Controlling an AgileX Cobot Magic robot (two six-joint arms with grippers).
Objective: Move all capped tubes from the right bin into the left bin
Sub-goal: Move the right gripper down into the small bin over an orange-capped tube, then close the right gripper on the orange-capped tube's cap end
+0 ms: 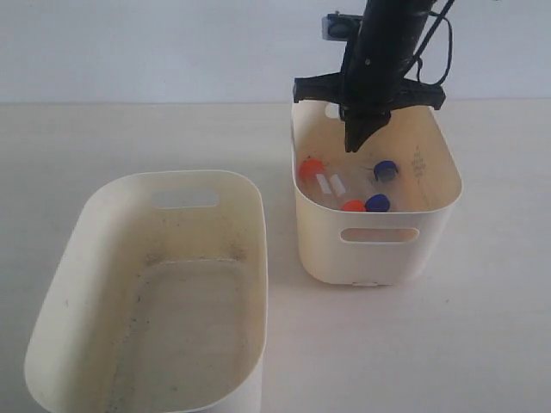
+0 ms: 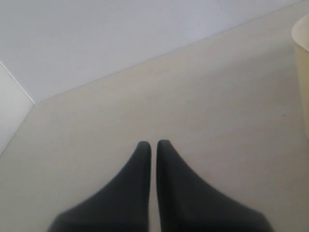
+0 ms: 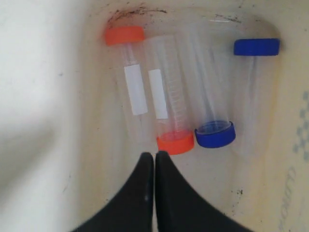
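Observation:
Several capped tubes lie side by side on the floor of the right bin: two with orange caps and two with blue caps. In the exterior view their caps show as orange and blue. My right gripper hangs inside the bin's mouth, above the tubes, shut and holding nothing; its tips sit just short of the nearer orange cap. The left bin holds no tubes. My left gripper is shut over bare table.
The left bin's floor is speckled with dark grit. A cream bin edge shows at the side of the left wrist view. Pale tabletop surrounds both bins, with a wall behind.

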